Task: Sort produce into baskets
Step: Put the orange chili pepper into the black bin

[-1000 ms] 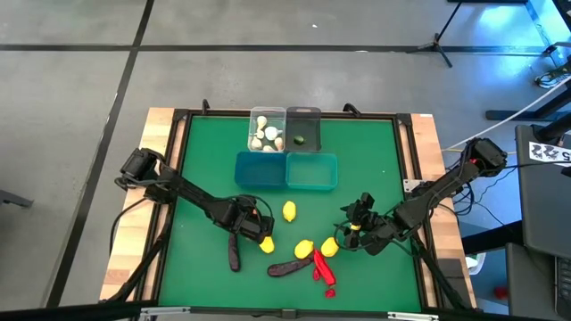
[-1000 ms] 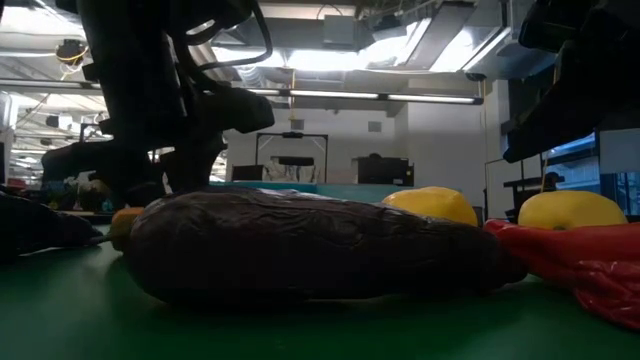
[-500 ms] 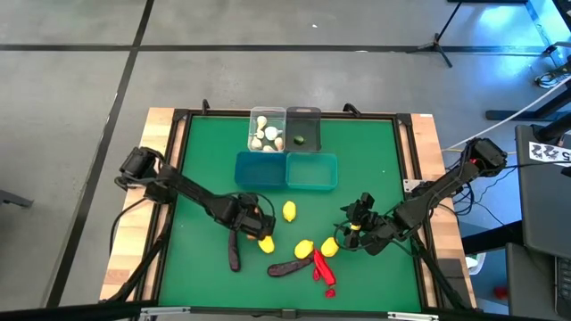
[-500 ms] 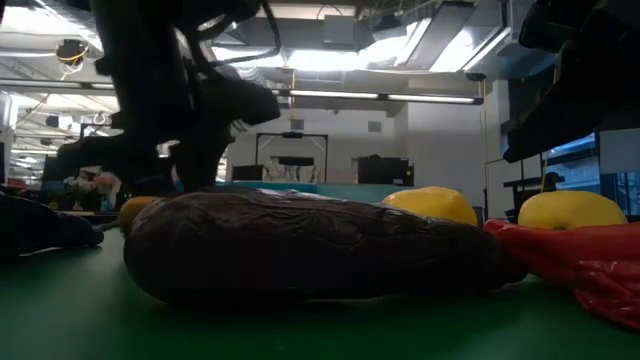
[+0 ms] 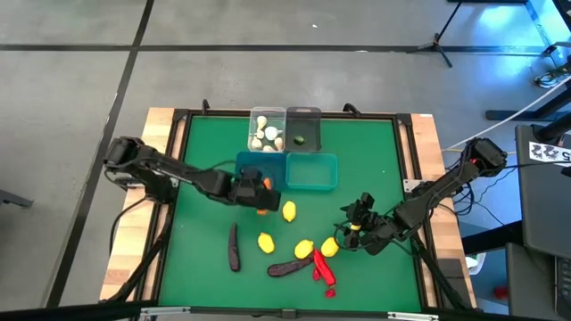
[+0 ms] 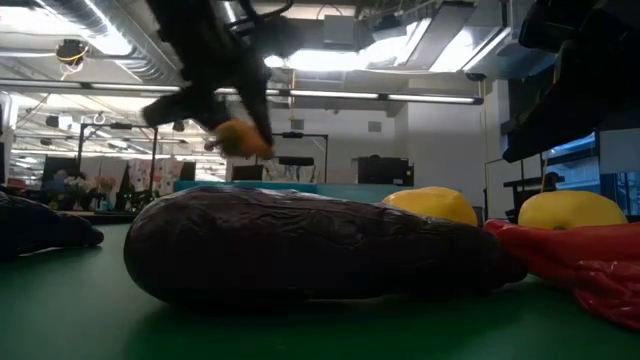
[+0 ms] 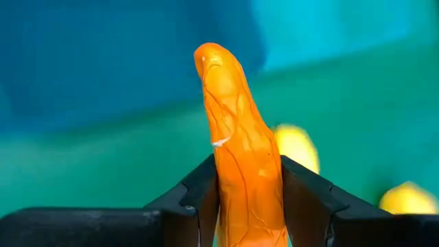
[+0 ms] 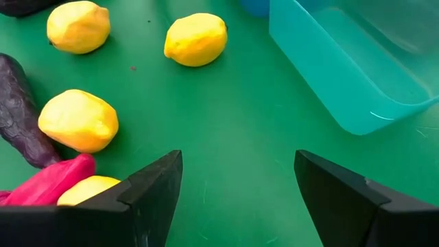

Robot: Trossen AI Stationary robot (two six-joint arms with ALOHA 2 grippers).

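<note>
1. Green felt covers the table [image 5: 205, 152], which sits in a wooden frame on a grey floor; the low view looks across it into a lit workshop.
2. My left gripper [image 5: 259, 189] hangs above the mat, just at the near edge of the left teal basket [image 5: 259, 167], its fingers [image 7: 199, 195] clamped on the orange carrot [image 7: 243, 158], which sticks out past the tips.
3. In the low view the carrot [image 6: 240, 138] shows lifted off the table.
4. My right gripper [image 5: 359, 218] hovers near the right side of the mat, fingers spread wide with nothing between them [image 8: 236, 189].
5. Four baskets cluster at the far middle: the clear basket [image 5: 266, 129] holds white garlic bulbs [image 5: 265, 134], the dark grey basket [image 5: 303, 127] holds a small green piece [image 5: 301, 138], and the right teal basket [image 5: 311, 170] stands beside the left one.
6. Four lemons lie on the mat, one [image 5: 289, 211] just beside the carrot, others [image 5: 265, 242] [image 5: 304, 249] nearer the front edge and one [image 5: 329, 247] by my right gripper.
7. One eggplant [image 5: 234, 247] lies alone at front left; another [image 5: 287, 267] lies touching the red chili peppers [image 5: 321, 267].
</note>
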